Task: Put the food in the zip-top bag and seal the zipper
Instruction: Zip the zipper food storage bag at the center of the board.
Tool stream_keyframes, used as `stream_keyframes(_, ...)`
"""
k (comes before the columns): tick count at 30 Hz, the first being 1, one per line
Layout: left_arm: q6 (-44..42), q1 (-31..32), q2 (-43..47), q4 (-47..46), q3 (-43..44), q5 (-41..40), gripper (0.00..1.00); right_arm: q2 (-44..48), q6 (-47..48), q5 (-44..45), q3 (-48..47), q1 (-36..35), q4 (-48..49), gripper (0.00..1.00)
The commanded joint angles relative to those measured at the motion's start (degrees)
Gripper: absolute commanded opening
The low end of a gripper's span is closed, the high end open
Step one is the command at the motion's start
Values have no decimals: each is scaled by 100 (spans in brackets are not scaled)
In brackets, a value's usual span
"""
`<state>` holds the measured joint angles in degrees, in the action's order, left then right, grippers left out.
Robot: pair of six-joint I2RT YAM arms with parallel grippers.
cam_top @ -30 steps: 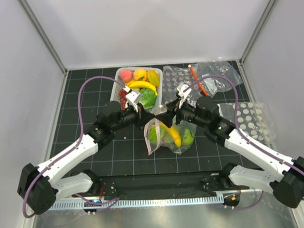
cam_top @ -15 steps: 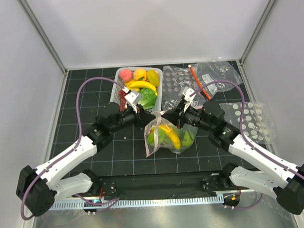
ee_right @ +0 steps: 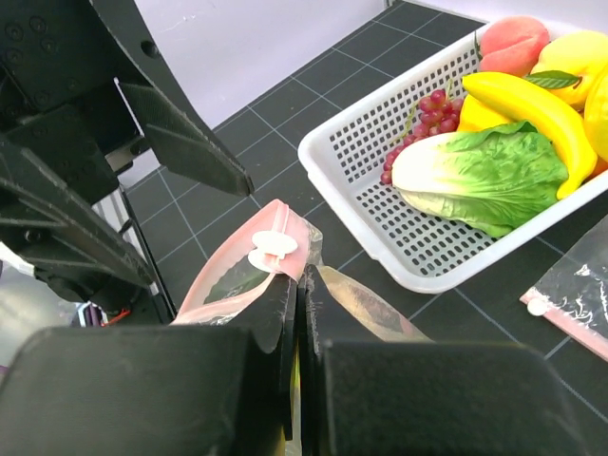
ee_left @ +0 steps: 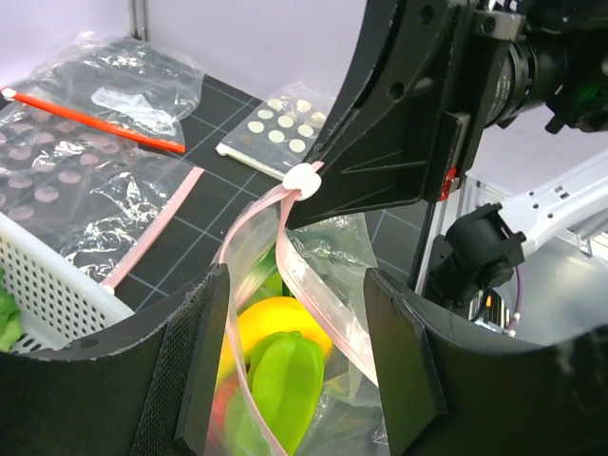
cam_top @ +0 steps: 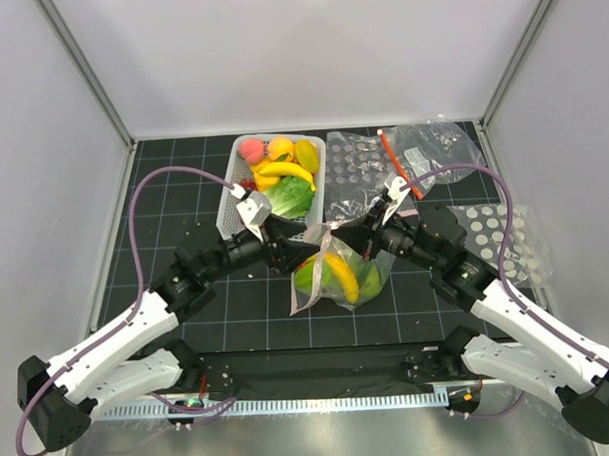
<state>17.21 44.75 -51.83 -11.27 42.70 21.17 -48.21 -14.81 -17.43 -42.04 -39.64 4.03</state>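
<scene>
Pinching one zipper, right fingers sit closed; left fingers gape empty; one banana bagged.

- My left gripper has backed off toward 7 o'clock, and the arm sits higher.
- My right gripper has swung its body out toward 4 o'clock.
- The zipper peak has shifted toward 1 o'clock.
- The lettuce in the basket is now uncovered.

The transparent zip-top bag stood upright, its pale pink zipper parted below a white slider. Inside lay a yellow banana and green pieces. Lettuce, peach and grapes lay in the white basket.
</scene>
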Motion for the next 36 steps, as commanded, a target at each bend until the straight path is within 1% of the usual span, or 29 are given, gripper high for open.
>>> stream_keyframes(1,-236,147,-20,-323,10,124,62,224,-400,73,-164,-35,212,1)
stream_keyframes(5,-385,288,-125,-306,37,54,62,347,-567,-41,-164,-53,168,1)
stream_keyframes(11,-693,596,-292,28,204,-543,62,522,-585,-24,-129,-70,124,1)
stream_keyframes(12,-702,605,-318,28,204,-552,60,531,-585,-6,-129,-62,133,1)
stream_keyframes(13,-702,622,-327,28,221,-544,55,549,-602,3,-111,-70,124,1)
stream_keyframes(15,-702,684,-432,54,248,-535,50,540,-620,55,-111,-70,124,1)
stream_keyframes(18,-719,780,-608,194,405,-456,38,505,-637,64,-111,-70,150,1)
stream_keyframes(19,-737,798,-730,273,537,-438,28,496,-629,56,-111,-70,150,1)
stream_keyframes(20,-780,833,-784,431,599,-412,22,496,-620,56,-103,-70,142,1)
stream_keyframes(21,-798,851,-828,485,678,-403,8,496,-602,73,-102,-70,133,1)
stream_keyframes(22,-798,851,-837,546,687,-403,1,496,-594,64,-102,-62,142,1)
stream_keyframes(25,-772,842,-741,643,661,-928,0,505,-453,-23,-94,-70,107,11)
stream_keyframes(26,-789,842,-610,696,635,-1087,0,505,-427,-41,-94,-62,115,18)
stream_keyframes(27,-842,851,-530,705,600,-1341,0,496,-400,-67,-76,-62,115,22)
stream_keyframes(31,-904,851,-179,626,415,-1423,0,453,-269,-181,-23,-70,168,34)
stream_keyframes(36,-939,851,-81,661,388,-1493,0,304,-233,-357,3,-71,273,33)
